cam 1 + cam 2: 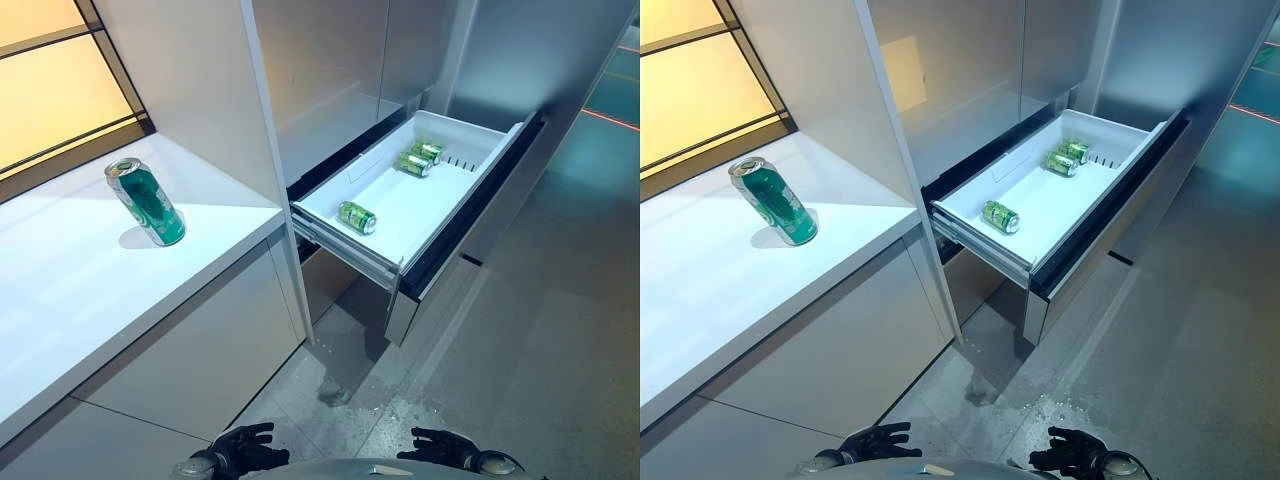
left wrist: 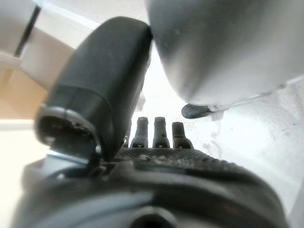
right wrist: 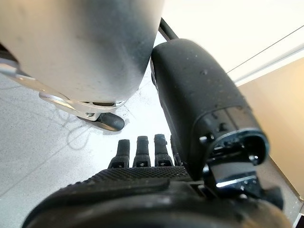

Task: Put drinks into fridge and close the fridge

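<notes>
A green can (image 1: 147,201) stands upright on the white counter (image 1: 70,290) at the left. The fridge drawer (image 1: 470,140) is pulled open at the centre right. Green cans lie in it: one near the front (image 1: 357,216) and others at the back (image 1: 419,158). My left hand (image 1: 240,447) hangs low at the bottom edge, fingers relaxed and empty; it also shows in the left wrist view (image 2: 156,133). My right hand (image 1: 445,448) hangs low at the bottom right, fingers relaxed and empty; it also shows in the right wrist view (image 3: 142,152).
A white upright panel (image 1: 200,90) separates the counter from the fridge. Grey floor (image 1: 540,360) lies in front of the drawer. White cabinet fronts (image 1: 190,360) run below the counter. A lit window (image 1: 60,80) is behind the counter.
</notes>
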